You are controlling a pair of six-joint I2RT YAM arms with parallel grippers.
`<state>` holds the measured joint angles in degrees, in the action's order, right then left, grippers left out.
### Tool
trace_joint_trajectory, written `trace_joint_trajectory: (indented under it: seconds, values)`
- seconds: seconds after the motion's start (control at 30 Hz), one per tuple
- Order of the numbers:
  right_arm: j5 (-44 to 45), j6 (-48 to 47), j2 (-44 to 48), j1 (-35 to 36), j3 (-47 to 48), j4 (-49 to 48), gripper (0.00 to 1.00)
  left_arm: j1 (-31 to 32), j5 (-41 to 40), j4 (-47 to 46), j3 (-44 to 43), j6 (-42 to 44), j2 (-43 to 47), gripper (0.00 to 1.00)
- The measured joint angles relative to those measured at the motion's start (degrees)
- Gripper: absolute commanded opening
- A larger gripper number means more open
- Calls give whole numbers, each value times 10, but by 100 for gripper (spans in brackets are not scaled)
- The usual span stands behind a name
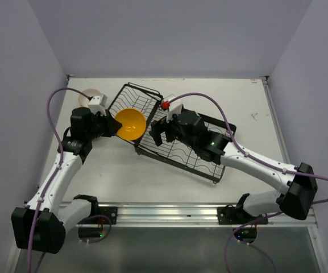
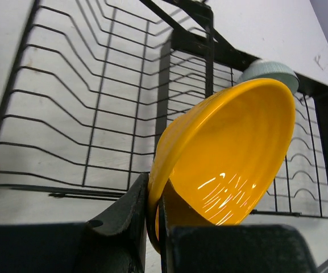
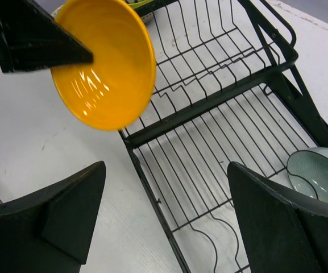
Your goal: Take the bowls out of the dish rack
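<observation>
Though marked, white table point(image 1: 152, 182), grey walls point(image 1: 169, 34).

Soft, even light is falling from overhead onto the white table point(image 1: 152, 182), so the arms and the dish rack point(image 1: 182, 152) are throwing only faint, blurry-edged shadows. The top view is rendering everything a little softly. In both wrist views, white streaks of glare are glinting on the glossy inside of the orange-yellow bowl point(image 2: 232, 153). Close to the lens, the left pincer point(image 2: 154, 196) is showing as a dark, unfocused mass. The right pincer point(image 3: 166, 170) is reading nearly black, with softened edges. Rack wires are laying thin, pale shadows on the table.
</observation>
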<state>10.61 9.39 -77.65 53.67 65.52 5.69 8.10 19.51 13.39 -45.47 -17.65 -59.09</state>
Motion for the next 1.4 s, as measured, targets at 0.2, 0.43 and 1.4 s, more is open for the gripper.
trace_joint_trajectory:
  seconds: [0.2, 0.43, 1.4]
  values:
    - [23, -11, 68, 0, -51, 10, 97, -96, -33, -6, -2, -40, 18, 0]
    - [70, -33, 158, -12, -137, 21, 99, -171, -164, 52, -66, -83, 3, 0]
    - [101, -34, 271, -95, -248, 24, 99, -184, -437, 115, -119, -68, -194, 0]
